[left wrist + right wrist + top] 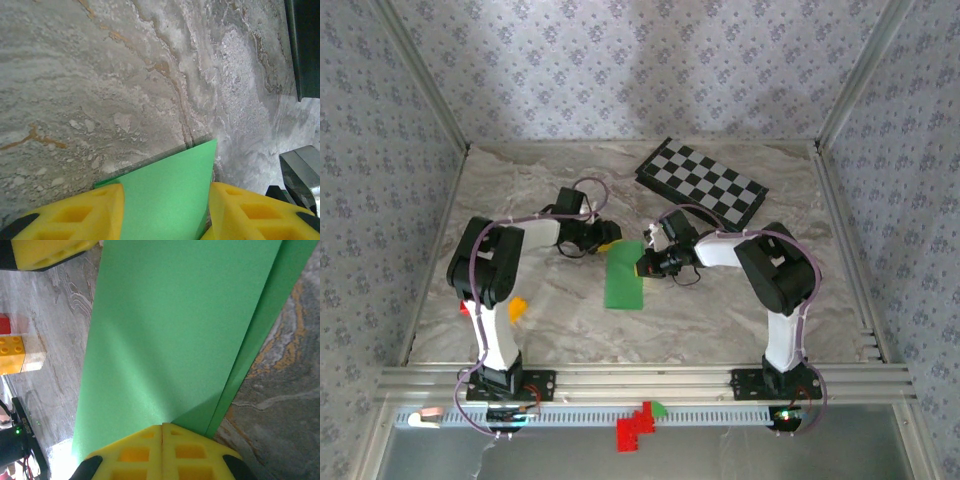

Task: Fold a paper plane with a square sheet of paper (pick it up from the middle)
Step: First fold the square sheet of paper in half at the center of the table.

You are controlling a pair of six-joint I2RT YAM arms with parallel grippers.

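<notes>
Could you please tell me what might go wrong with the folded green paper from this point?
The left hand, open, straddles a corner of the paper; closing there could crumple it. The right hand, shut, sits at the paper's very edge, so the sheet might slip. The layers lie offset along one side, so later creases may skew.

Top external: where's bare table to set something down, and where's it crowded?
Free: the far-left table between the back wall, the checkerboard and the left arm; the near-middle strip between both arm bases, below the green paper. Crowded: the centre, where the left gripper and right gripper meet at the paper; the orange block sits beside the left arm.
</notes>
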